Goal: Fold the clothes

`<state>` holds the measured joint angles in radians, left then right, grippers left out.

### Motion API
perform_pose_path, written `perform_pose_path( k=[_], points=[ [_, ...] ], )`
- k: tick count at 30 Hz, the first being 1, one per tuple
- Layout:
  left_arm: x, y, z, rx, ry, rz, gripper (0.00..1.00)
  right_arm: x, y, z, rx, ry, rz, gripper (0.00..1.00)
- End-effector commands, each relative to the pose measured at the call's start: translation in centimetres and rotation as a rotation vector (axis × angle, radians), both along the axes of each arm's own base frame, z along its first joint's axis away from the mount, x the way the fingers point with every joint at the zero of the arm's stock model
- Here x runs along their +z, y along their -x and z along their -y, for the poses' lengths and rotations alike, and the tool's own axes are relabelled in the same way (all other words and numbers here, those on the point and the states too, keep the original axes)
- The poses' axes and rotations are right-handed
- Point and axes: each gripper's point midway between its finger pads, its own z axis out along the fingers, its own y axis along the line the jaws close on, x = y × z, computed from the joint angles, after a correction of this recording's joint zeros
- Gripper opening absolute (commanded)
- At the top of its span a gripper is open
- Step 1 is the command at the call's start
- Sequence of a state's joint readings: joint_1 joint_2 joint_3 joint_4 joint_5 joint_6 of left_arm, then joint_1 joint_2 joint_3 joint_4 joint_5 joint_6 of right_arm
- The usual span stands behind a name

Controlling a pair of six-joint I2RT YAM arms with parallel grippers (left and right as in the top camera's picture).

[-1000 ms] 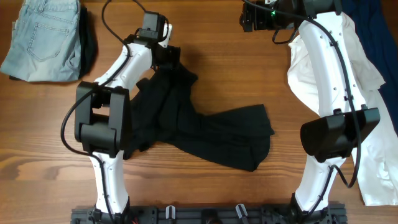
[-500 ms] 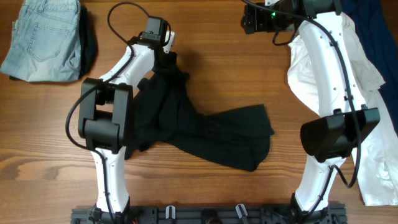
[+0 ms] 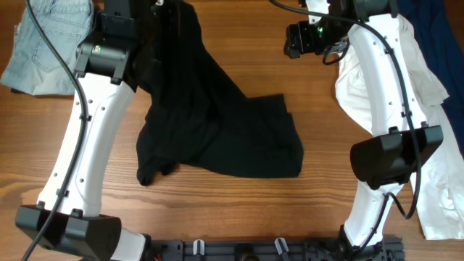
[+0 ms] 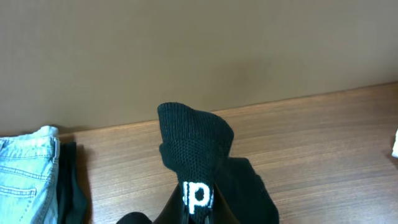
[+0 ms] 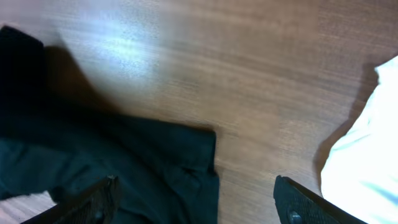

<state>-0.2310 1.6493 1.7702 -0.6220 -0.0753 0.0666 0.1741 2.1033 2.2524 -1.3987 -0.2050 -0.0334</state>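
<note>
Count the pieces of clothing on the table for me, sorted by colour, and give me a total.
Black: 1, the black shirt
Light blue: 1, the jeans
White: 1, the white garment
Navy: 1, the navy garment
Dark, exact colour unclear: 1, the dark cloth beside the jeans
Total: 5
</note>
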Motion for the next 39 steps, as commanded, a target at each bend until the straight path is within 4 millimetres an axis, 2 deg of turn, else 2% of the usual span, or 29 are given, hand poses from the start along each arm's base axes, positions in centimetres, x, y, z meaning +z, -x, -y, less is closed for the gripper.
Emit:
perform_pose_path(
  k=[1,5,8,11,14,16,19,22,26,27,29,30,33,35,39],
  points=[
    [0.2,-0.1,-0.2,0.008,-0.008,0.011,0.04,-3.3,1.3,-0.3,0.062,0.008,-0.079,0.83],
    [-0.1,0.0,-0.2,0.009,-0.011,-0.001,0.04,-9.4,3.1,-0.7,0.028,-0.023,-0.207,0.76],
    [-0.4,0.1,-0.3,0.012,-0.016,-0.014,0.04,-13.4,5.2,-1.7,0.014,-0.061,-0.293,0.66],
    [-0.8,0.3,-0.6,0.025,-0.028,-0.032,0.05,-16.2,7.2,-3.3,0.026,-0.05,-0.34,0.62],
    [-0.9,0.4,-0.7,0.025,-0.029,-0.038,0.05,-18.1,8.6,-4.8,0.04,-0.036,-0.354,0.61],
    [-1.0,0.5,-0.7,0.025,-0.03,-0.041,0.05,-19.0,9.1,-4.9,0.022,0.002,-0.355,0.59],
    [-1.0,0.5,-0.7,0.025,-0.03,-0.042,0.05,-19.4,8.6,-4.1,-0.018,0.068,-0.331,0.54],
    [-1.0,0.5,-0.7,0.025,-0.03,-0.042,0.05,-19.9,8.2,-4.2,-0.023,0.069,-0.306,0.5],
    [-1.1,0.5,-0.7,0.025,-0.031,-0.046,0.09,-21.2,8.8,-4.1,-0.044,0.07,-0.313,0.44],
    [-1.2,0.5,-0.7,0.025,-0.032,-0.048,0.09,-21.2,8.6,-4.2,-0.047,0.067,-0.305,0.42],
    [-1.2,0.6,-0.7,0.025,-0.032,-0.049,0.1,-21.2,8.0,-4.4,-0.064,0.053,-0.284,0.29],
    [-1.2,0.6,-0.7,0.025,-0.032,-0.049,0.1,-21.1,7.8,-4.5,-0.067,0.046,-0.275,0.26],
    [-1.2,0.6,-0.7,0.025,-0.032,-0.049,0.1,-20.5,6.8,-4.7,-0.088,0.033,-0.252,0.16],
    [-1.2,0.6,-0.7,0.025,-0.032,-0.049,0.1,-19.3,5.7,-4.8,-0.092,0.02,-0.22,0.06],
    [-1.2,0.6,-0.7,0.025,-0.032,-0.049,0.09,-16.6,4.0,-4.1,-0.118,-0.008,-0.149,0.05]
  ],
)
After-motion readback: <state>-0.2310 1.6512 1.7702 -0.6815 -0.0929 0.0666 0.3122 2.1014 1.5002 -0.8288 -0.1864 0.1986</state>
